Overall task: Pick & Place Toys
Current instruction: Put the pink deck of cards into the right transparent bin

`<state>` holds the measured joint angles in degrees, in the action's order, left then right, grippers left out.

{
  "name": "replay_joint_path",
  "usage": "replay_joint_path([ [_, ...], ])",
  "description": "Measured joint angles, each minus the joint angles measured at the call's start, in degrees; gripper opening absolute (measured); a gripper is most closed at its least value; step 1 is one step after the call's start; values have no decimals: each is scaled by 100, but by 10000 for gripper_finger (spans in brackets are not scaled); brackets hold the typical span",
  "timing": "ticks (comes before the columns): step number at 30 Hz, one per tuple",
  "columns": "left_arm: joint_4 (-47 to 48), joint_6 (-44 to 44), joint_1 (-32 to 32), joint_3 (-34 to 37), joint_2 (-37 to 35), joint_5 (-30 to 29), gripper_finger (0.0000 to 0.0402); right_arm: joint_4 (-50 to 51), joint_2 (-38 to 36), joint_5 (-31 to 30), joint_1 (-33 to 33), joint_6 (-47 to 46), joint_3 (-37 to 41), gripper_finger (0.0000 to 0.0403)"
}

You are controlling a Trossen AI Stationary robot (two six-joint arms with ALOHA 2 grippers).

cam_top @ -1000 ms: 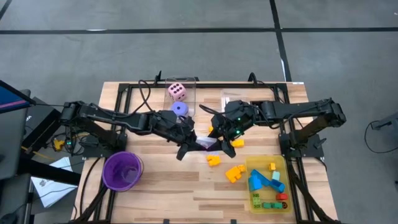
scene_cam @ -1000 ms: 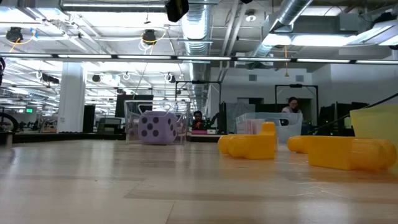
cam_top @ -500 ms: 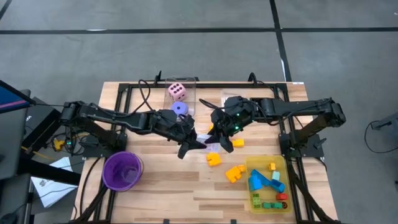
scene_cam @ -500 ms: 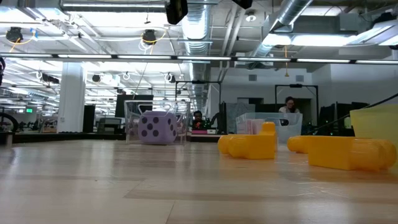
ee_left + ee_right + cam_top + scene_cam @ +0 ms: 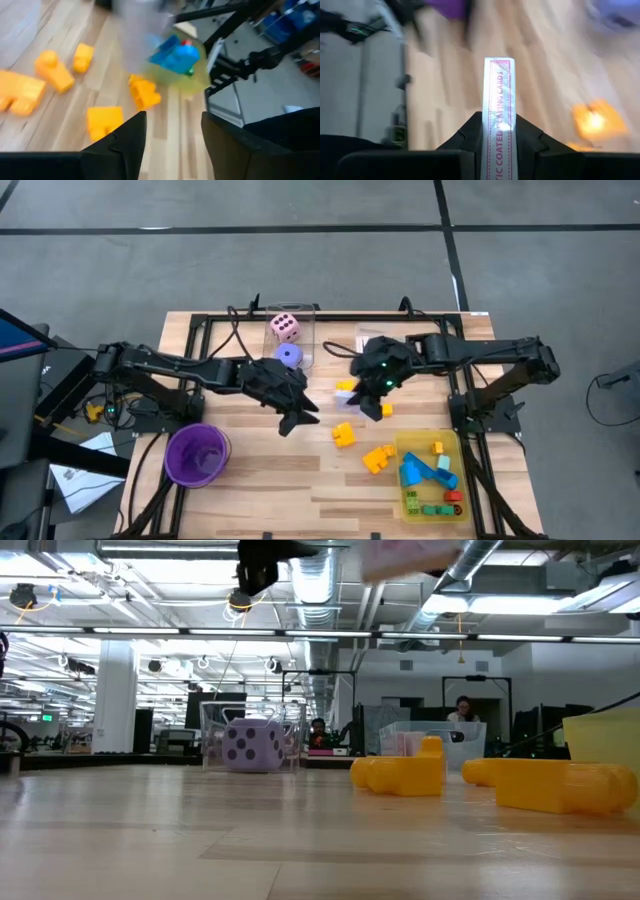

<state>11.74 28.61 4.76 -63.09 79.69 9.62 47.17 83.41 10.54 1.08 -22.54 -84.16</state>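
The right arm reached inward, its fingers point(image 5: 499, 131) clamped on a flat pink-white card box point(image 5: 498, 105), shown edge-on only at the wrist. The left fingers point(image 5: 172, 131) stood apart, empty.

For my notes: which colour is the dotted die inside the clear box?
Pink die, seen in the high view.

The yellow plastic tray point(image 5: 455, 442) stands at the table's front right, with blue, green and red plastic blocks point(image 5: 425, 472) in it. Yellow plastic blocks point(image 5: 377, 457) lie just left of it. The purple round cup point(image 5: 197, 453) stands at the front left.
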Motion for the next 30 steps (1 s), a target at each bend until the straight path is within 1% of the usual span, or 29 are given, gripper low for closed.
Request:
replay_joint_path([
  [4, 65, -12, 30, 22, -223, 5, 196, 791, -256, -664, -85, -349, 42, 59],
  [7, 220, -9, 28, 24, -456, -139, 197, 1116, -640, -1319, -170, -1036, 264, 59],
  [11, 261, 1, 28, 20, -801, -703, 193, 1149, -1240, -2185, -356, -2010, 792, 59],
  [13, 223, 3, 28, 18, -959, -983, 190, 1098, -1481, -2477, -510, -2385, 1122, 59],
  [16, 242, -14, 28, 18, -1175, -1374, 187, 1018, -1652, -2889, -665, -2920, 1562, 59],
  [18, 225, -26, 27, 18, -1294, -1589, 186, 857, -1684, -3206, -732, -3087, 1850, 59],
  [21, 192, -144, 26, 18, -1388, -1737, 187, 367, -1606, -3469, -836, -3194, 2170, 59],
  [23, 201, -163, 26, 18, -1423, -1811, 186, -10, -1455, -3524, -954, -3196, 2289, 59],
  [30, 181, -147, 26, 20, -1435, -1866, 185, -231, -869, -3765, -1303, -3037, 2348, 59],
])
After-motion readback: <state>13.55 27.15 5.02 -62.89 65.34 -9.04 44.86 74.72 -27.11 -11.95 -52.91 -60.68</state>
